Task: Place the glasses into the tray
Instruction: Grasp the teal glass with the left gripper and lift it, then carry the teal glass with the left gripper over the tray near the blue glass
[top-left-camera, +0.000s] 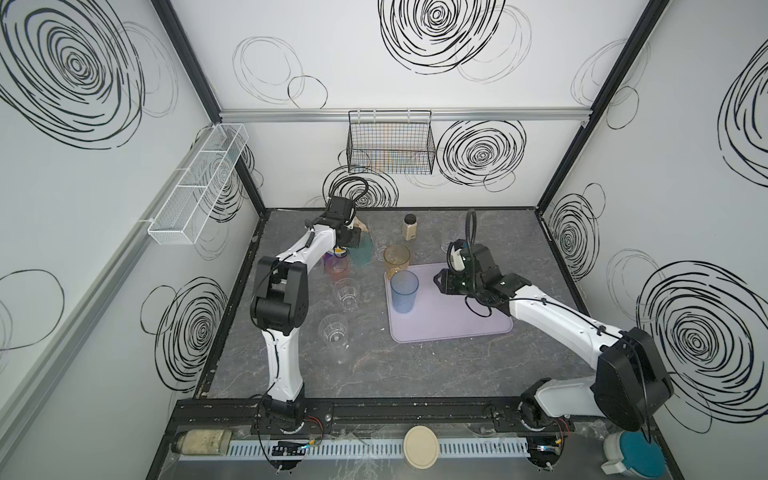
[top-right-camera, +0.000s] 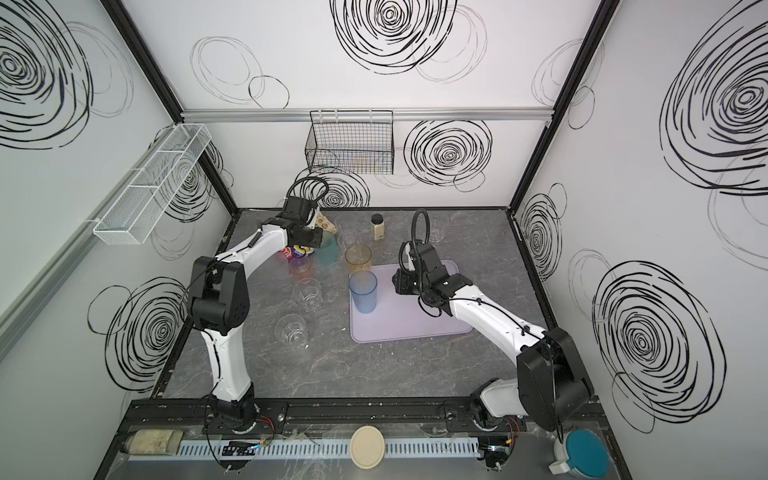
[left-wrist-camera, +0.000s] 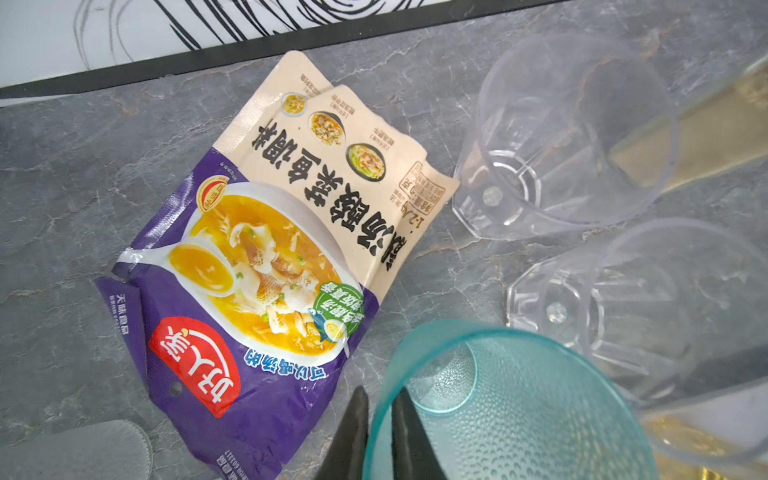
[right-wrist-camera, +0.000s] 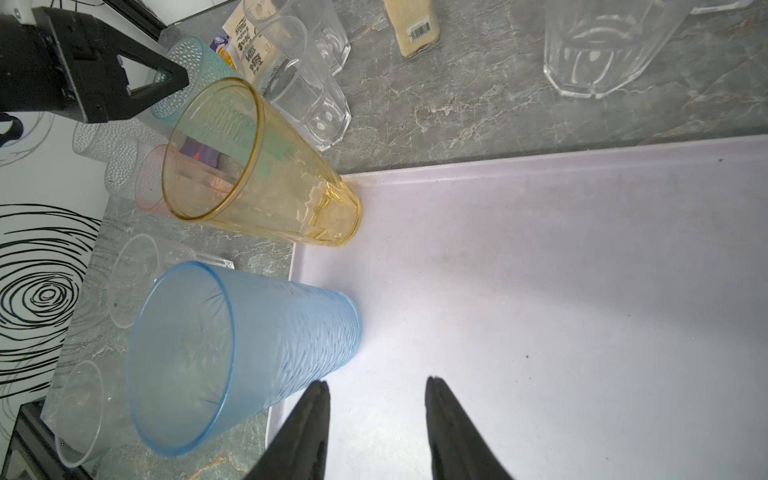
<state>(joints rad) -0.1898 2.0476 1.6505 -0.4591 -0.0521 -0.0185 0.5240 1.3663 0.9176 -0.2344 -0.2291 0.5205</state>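
When taken from the left gripper outward: clamped on the rim of the teal glass, one finger inside, one outside; off the tray, beside a soup packet and two clear glasses. Right gripper: parted, empty, over the tray. Just beside, inside the tray's edge, blue glass; at its corner, amber glass.
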